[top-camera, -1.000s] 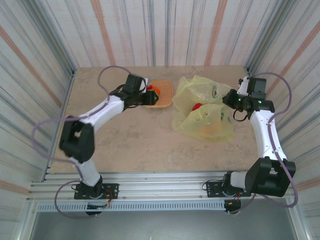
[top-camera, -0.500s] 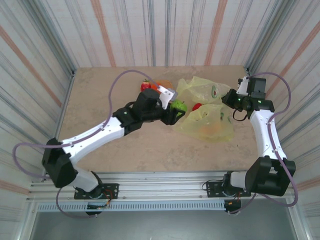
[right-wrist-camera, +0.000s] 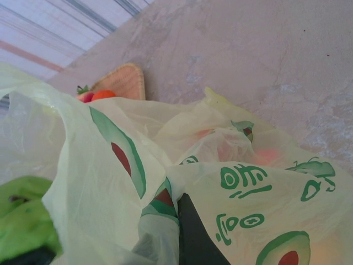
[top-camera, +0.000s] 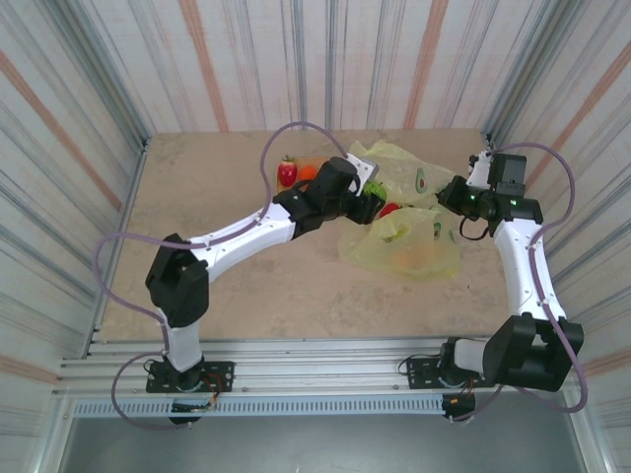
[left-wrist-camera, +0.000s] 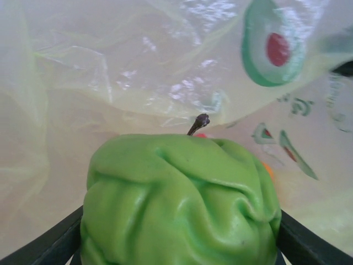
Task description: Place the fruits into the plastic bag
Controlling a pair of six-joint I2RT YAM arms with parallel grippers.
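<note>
Pinching a green fruit (left-wrist-camera: 179, 201) at the bag (top-camera: 414, 251) mouth, the left fingers (left-wrist-camera: 55, 240) may drop it outside if the rim sags.

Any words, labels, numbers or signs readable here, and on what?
Green printed glyphs on the thin translucent yellow-green plastic bag: stylised characters, not readable as words.
Green marks on the same bag, left wrist view: blurred, unreadable.
No other text can be read.
</note>
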